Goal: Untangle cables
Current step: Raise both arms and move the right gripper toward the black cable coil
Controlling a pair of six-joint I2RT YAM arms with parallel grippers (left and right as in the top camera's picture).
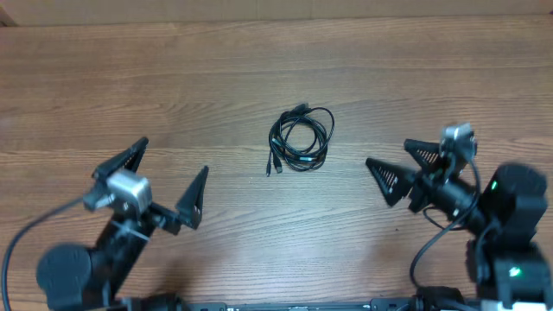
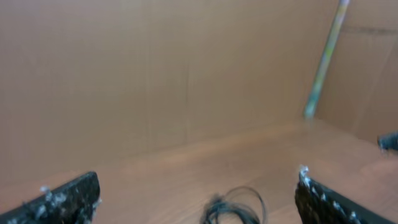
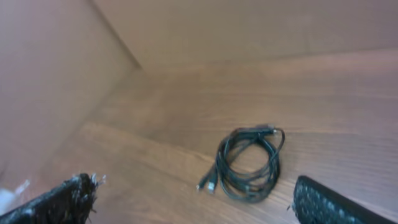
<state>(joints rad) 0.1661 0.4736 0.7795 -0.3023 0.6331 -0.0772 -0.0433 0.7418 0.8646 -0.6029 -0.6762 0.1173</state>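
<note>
The cables (image 1: 301,138) lay in one coil, a plug tail (image 1: 270,169) trailing toward the left gripper (image 1: 173,158). The right gripper (image 1: 389,153) stood nearer the coil, almost level with it. Both claws gaped wide, holding nothing.

Wooden table (image 1: 216,78) backed by brown wall (image 2: 155,68).

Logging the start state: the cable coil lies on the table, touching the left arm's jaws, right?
Not touching. The overhead view shows the cable coil lying on the table, clearly apart from the left gripper, whose jaws stand open and empty.
</note>
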